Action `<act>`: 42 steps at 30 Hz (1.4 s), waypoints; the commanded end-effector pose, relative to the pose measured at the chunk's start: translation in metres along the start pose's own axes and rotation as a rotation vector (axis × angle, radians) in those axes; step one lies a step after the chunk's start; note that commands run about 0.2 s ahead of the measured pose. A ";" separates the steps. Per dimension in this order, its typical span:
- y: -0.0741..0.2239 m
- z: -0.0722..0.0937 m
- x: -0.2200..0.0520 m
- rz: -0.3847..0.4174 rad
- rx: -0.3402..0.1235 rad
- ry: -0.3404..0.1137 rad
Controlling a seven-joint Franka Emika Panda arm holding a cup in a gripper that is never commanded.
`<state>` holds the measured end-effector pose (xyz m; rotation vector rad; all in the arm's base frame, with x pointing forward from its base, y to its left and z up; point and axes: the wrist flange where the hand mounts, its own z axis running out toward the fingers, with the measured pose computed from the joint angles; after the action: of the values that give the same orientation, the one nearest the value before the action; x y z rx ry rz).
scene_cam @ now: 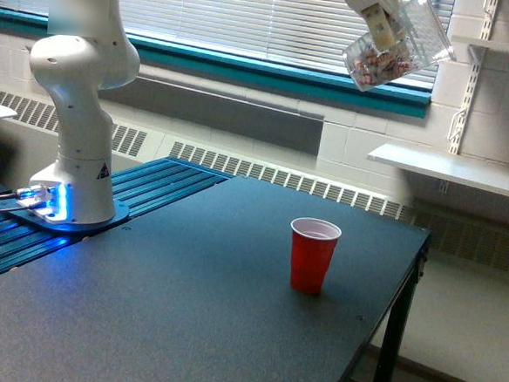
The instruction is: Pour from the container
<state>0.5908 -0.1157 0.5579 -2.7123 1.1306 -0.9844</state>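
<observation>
Your tool (381, 23) grips the tilted clear plastic cup of pinkish pieces (397, 51) high above the bench (185, 309); the pour looks not yet begun, so next bring it down over the red plastic cup (312, 254).

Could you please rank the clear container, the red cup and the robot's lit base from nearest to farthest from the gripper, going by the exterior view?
From the gripper, at the top:
1. Clear container, tilted in its grasp.
2. Red cup, upright on the table below.
3. Lit base, far at the view's left.
</observation>
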 end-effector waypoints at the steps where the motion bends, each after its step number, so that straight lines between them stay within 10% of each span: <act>1: 0.008 -0.015 0.019 0.044 0.054 -0.019; 13: 0.009 -0.006 0.000 0.254 0.184 -0.160; 26: -0.001 0.029 -0.089 0.363 0.272 -0.419; 42: 0.005 0.047 -0.156 0.605 0.373 -0.613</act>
<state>0.5397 -0.0334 0.4368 -1.9824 1.3584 -0.2229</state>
